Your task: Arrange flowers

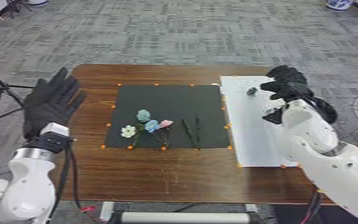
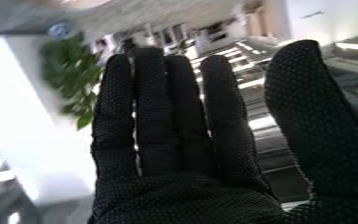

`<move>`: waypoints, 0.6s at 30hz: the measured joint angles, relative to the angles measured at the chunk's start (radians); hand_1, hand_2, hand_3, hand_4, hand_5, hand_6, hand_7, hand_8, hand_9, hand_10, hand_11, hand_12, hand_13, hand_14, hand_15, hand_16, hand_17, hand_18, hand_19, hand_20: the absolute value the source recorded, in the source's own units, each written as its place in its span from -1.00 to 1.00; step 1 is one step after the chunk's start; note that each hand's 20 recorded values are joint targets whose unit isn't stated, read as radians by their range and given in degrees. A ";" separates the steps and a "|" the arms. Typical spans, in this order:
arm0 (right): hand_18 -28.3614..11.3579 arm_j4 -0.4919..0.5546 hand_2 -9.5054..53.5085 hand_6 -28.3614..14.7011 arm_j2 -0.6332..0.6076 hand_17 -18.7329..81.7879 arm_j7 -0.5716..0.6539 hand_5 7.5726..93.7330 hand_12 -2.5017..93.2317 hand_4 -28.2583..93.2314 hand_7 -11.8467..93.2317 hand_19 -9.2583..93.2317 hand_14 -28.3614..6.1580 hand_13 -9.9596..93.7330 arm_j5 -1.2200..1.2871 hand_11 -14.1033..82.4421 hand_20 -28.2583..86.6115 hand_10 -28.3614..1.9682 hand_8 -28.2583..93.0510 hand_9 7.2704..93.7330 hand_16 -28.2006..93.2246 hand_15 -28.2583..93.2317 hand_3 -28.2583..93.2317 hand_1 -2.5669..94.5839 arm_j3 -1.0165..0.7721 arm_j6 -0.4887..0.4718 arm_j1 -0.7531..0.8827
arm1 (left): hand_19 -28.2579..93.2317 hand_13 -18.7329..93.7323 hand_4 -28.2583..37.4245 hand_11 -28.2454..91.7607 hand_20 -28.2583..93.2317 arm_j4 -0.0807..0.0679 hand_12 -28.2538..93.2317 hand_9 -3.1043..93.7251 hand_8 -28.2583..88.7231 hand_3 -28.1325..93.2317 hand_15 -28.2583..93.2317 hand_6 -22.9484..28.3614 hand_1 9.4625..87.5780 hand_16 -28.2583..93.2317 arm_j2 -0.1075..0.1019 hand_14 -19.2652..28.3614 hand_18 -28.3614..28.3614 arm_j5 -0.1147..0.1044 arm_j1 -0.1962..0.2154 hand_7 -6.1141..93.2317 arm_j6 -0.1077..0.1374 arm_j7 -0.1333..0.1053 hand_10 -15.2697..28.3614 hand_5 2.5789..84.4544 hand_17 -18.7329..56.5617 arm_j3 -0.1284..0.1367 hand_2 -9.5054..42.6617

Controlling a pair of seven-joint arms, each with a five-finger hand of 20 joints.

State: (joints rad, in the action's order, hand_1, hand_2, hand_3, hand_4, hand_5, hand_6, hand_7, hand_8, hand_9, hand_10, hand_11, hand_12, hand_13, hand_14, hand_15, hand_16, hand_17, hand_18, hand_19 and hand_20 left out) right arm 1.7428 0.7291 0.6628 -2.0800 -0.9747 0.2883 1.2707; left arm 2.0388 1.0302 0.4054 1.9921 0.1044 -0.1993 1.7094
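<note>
In the head view my left hand (image 1: 51, 102) is over the table's left edge, palm up, fingers straight and spread. My right hand (image 1: 287, 85) is over the far right part of the white board, away from the flowers. In the right wrist view that hand (image 2: 184, 197) has straight fingers and its thumb held apart, holding nothing. On the dark mat (image 1: 162, 100) lie a teal flower (image 1: 143, 115), a white flower (image 1: 128, 131), a blue flower (image 1: 152, 126) and a pink flower (image 1: 166, 123), grouped closely. Dark thin stems (image 1: 191, 133) lie to their right.
The white board (image 1: 251, 135) covers the table's right side, with a small dark object (image 1: 252, 91) on its far part. Orange markers line the mat and board. A tripod (image 1: 1, 90) stands left of the table (image 1: 171, 172).
</note>
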 measured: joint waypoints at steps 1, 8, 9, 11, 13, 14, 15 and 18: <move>-0.36 -0.002 -1.00 0.10 -0.011 -0.26 0.001 -0.06 -0.66 -0.95 -0.50 0.23 -0.09 -0.21 -0.021 -0.51 -0.28 -0.05 -0.71 -0.15 -0.40 -0.10 0.82 -0.18 -0.008 -0.027 0.008 | -0.06 -0.34 -1.00 -0.29 -0.43 0.002 -0.44 -0.41 -0.65 0.58 -0.34 0.17 -0.59 -0.64 -0.001 0.20 0.38 0.000 0.000 -0.76 0.000 0.000 0.29 -0.20 -0.69 -0.002 0.12; -0.33 -0.023 -1.00 0.10 -0.057 -0.31 -0.021 -0.28 -0.70 -0.98 -0.55 0.15 -0.04 -0.31 -0.035 -0.57 -0.33 0.10 -0.69 -0.37 -0.45 -0.15 0.82 -0.15 -0.040 -0.296 0.032 | -0.05 -0.33 -1.00 -0.29 -0.43 0.007 -0.43 -0.45 -0.65 0.59 -0.32 0.18 -0.58 -0.63 -0.001 0.23 0.38 0.007 0.001 -0.76 0.004 -0.002 0.27 -0.21 -0.68 -0.003 0.11; -0.33 -0.034 -1.00 0.11 -0.057 -0.31 -0.038 -0.30 -0.71 -0.98 -0.55 0.15 -0.05 -0.31 -0.020 -0.56 -0.33 0.10 -0.69 -0.38 -0.45 -0.15 0.82 -0.14 -0.043 -0.309 0.031 | -0.05 -0.33 -1.00 -0.29 -0.43 0.008 -0.43 -0.46 -0.65 0.59 -0.32 0.18 -0.58 -0.63 -0.001 0.23 0.38 0.007 0.002 -0.76 0.007 -0.003 0.27 -0.22 -0.68 -0.003 0.11; -0.35 -0.064 -1.00 0.12 -0.055 -0.31 -0.073 -0.31 -0.71 -0.99 -0.54 0.17 -0.05 -0.31 0.007 -0.55 -0.31 0.15 -0.69 -0.38 -0.44 -0.14 0.83 -0.10 -0.042 -0.327 0.023 | -0.05 -0.33 -1.00 -0.29 -0.43 0.010 -0.43 -0.48 -0.64 0.59 -0.32 0.18 -0.58 -0.62 -0.001 0.24 0.39 0.006 0.004 -0.75 0.013 -0.005 0.26 -0.24 -0.68 -0.003 0.11; -0.36 -0.104 -1.00 0.13 -0.053 -0.31 -0.084 -0.31 -0.71 -1.00 -0.53 0.19 -0.04 -0.29 0.013 -0.54 -0.31 0.19 -0.70 -0.38 -0.44 -0.13 0.83 -0.06 -0.014 -0.340 -0.003 | -0.05 -0.33 -1.00 -0.29 -0.43 0.012 -0.43 -0.49 -0.65 0.59 -0.32 0.18 -0.58 -0.62 -0.001 0.24 0.39 0.006 0.007 -0.75 0.018 -0.007 0.25 -0.24 -0.69 -0.003 0.10; -0.36 -0.124 -1.00 0.15 -0.054 -0.29 -0.080 -0.29 -0.71 -0.99 -0.51 0.23 -0.03 -0.26 0.012 -0.52 -0.29 0.21 -0.71 -0.35 -0.43 -0.12 0.84 -0.04 0.011 -0.342 -0.021 | -0.05 -0.33 -1.00 -0.29 -0.43 0.012 -0.43 -0.51 -0.65 0.59 -0.32 0.18 -0.58 -0.62 -0.001 0.24 0.39 0.006 0.008 -0.75 0.020 -0.008 0.24 -0.24 -0.69 -0.003 0.10; -0.36 -0.143 -1.00 0.20 -0.054 -0.26 -0.073 -0.23 -0.71 -0.99 -0.48 0.28 0.03 -0.18 0.007 -0.49 -0.28 0.27 -0.72 -0.27 -0.42 -0.09 0.84 0.01 0.038 -0.341 -0.041 | -0.05 -0.34 -1.00 -0.29 -0.42 0.012 -0.43 -0.52 -0.65 0.60 -0.32 0.18 -0.58 -0.62 -0.001 0.24 0.39 0.006 0.009 -0.75 0.022 -0.008 0.23 -0.24 -0.69 -0.003 0.10; -0.37 -0.176 -1.00 0.29 -0.055 -0.20 -0.054 -0.08 -0.69 -1.00 -0.41 0.36 0.11 -0.02 -0.038 -0.41 -0.26 0.32 -0.76 -0.04 -0.38 -0.04 0.83 0.07 0.093 -0.308 -0.074 | -0.04 -0.35 -1.00 -0.29 -0.42 0.016 -0.43 -0.56 -0.65 0.60 -0.32 0.18 -0.57 -0.62 -0.001 0.25 0.39 0.006 0.014 -0.74 0.032 -0.012 0.21 -0.25 -0.69 -0.003 0.10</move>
State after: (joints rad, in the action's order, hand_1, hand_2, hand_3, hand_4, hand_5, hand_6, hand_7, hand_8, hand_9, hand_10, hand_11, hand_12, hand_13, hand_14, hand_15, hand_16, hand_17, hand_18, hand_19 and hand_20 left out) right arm 1.5668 0.6746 0.6092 -2.1182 -0.8816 -0.0196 1.1969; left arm 2.0546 1.0289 0.4110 2.0063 0.1364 -0.2115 1.7063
